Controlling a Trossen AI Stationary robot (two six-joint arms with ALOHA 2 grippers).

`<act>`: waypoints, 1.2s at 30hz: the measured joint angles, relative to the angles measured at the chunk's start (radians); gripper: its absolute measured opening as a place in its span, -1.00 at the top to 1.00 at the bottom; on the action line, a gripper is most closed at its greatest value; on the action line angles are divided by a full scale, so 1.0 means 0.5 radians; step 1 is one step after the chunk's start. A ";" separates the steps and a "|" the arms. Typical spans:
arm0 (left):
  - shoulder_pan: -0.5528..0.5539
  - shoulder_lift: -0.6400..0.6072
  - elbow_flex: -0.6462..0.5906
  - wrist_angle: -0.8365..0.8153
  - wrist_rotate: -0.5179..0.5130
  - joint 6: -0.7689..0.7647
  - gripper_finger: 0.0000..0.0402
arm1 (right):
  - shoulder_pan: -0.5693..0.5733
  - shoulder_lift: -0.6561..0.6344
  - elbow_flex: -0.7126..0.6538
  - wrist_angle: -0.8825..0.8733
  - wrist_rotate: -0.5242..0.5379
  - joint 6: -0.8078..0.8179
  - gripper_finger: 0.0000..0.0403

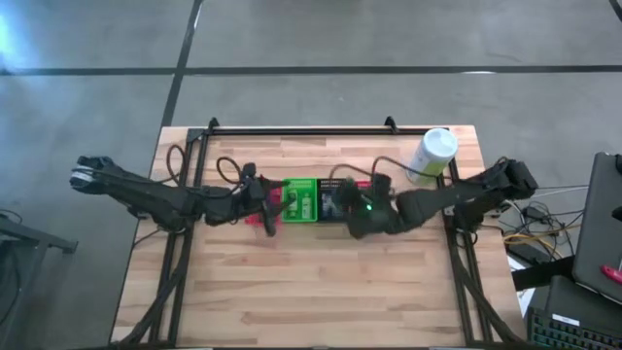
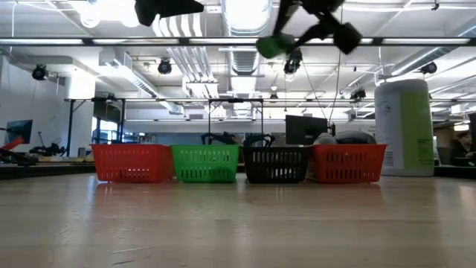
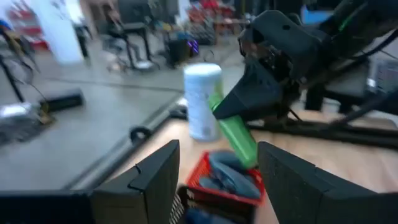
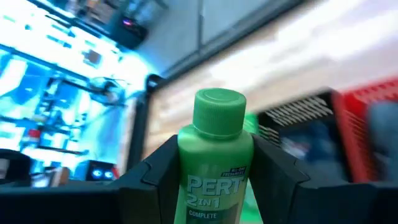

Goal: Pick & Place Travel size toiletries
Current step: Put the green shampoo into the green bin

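Note:
My right gripper (image 4: 214, 155) is shut on a small green bottle (image 4: 216, 165) with a green screw cap, labelled Pert 2 in 1. The low view shows that bottle (image 2: 274, 45) high above the row of baskets. My left gripper (image 3: 217, 149) stands open and level with nothing between its fingers, over the row's left end (image 1: 264, 206). The right-hand red basket (image 3: 208, 186) holds grey oval mini bottles (image 3: 229, 174). Razors and dark tubes do not show clearly. My right gripper pinches the green bottle's body (image 4: 186, 171) between its two fingers, just below the shoulder. The bottle lies across the fingers, its cap (image 4: 219, 112) pointing out to one side of them. In the left wrist view the bottle (image 3: 237, 137) slants downward, lifted clear above the baskets.
Four mesh baskets stand in a row at mid-table: red (image 2: 132, 162), green (image 2: 206, 164), black (image 2: 275, 164), red (image 2: 348, 162). A tall white-and-green canister (image 2: 404, 126) stands at the far right (image 1: 431, 154). Bare wood (image 1: 311, 292) lies toward the near edge.

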 joint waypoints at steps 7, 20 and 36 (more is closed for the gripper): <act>-0.001 0.117 -0.001 0.319 -0.099 0.213 -0.10 | -0.205 0.020 0.065 0.507 0.034 -0.689 0.26; 0.093 0.257 -0.003 0.360 -0.171 0.059 -0.10 | -0.388 0.024 0.118 0.839 -0.078 -1.088 0.27; 0.256 0.504 0.010 0.720 -0.074 -0.080 -0.10 | -0.401 0.026 0.117 0.872 -0.147 -1.077 0.27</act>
